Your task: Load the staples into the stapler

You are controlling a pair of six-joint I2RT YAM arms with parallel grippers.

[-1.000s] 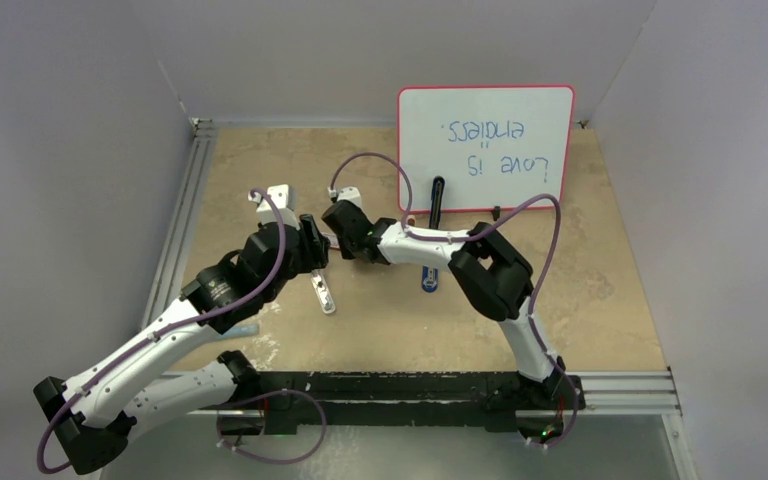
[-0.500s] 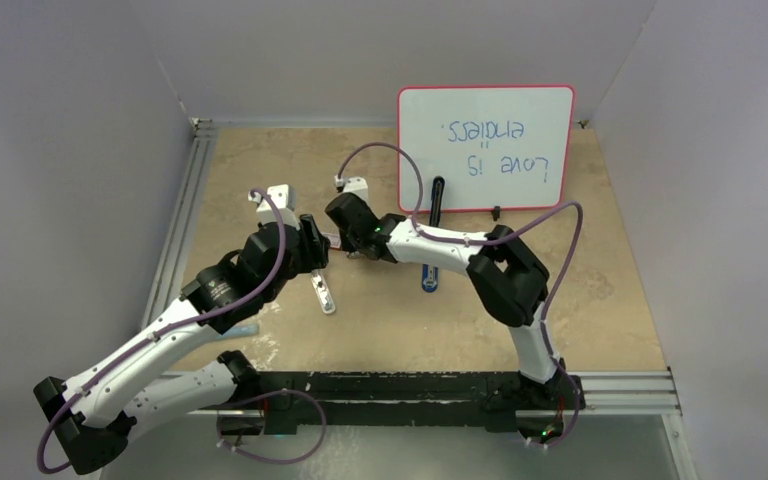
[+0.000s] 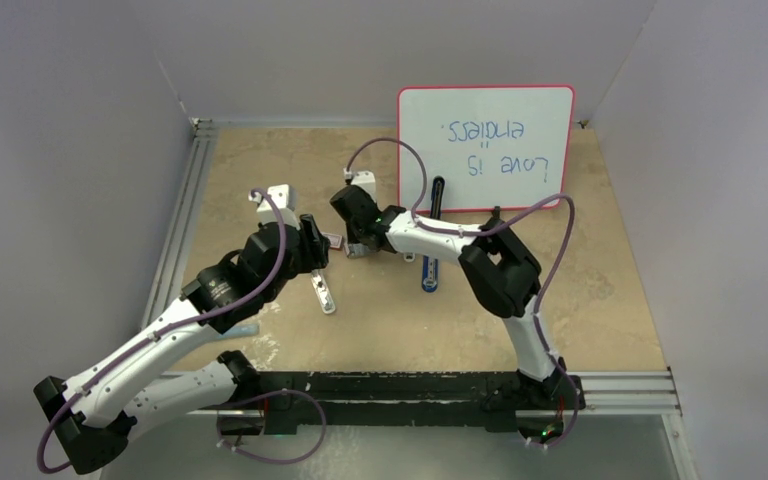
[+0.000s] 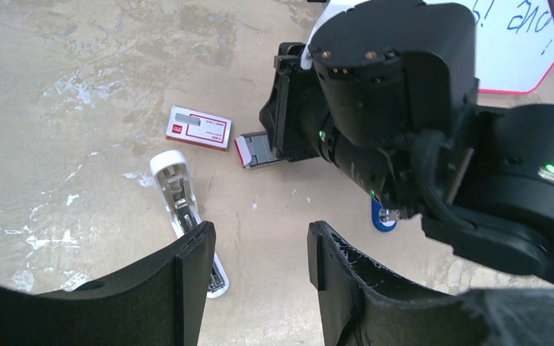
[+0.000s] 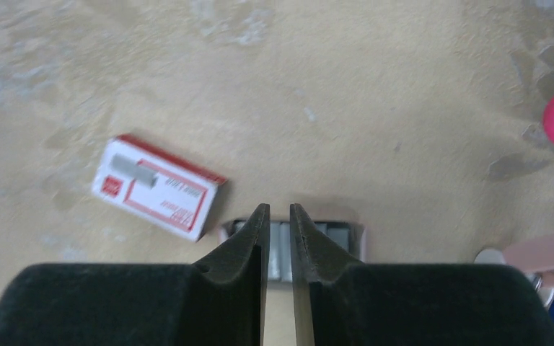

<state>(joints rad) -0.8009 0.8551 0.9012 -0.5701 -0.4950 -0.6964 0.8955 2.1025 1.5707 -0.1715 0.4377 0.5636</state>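
Right wrist view | right gripper (image 5: pixel 280 209) is pinching shut just over the staples (image 5: pixel 328 236), likely to lift a strip | left gripper (image 4: pixel 260 231) is waiting wide | stapler (image 3: pixel 430 279) is lying near, apart from them.

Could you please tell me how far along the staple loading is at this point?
Done: the dark-grey metal block of staples lies uncovered beside the red-and-white box. In hand: the right gripper is shut right at the staples, lift not visible; the left gripper hangs open. Still to do: carrying them to the slim white stapler, lying open.
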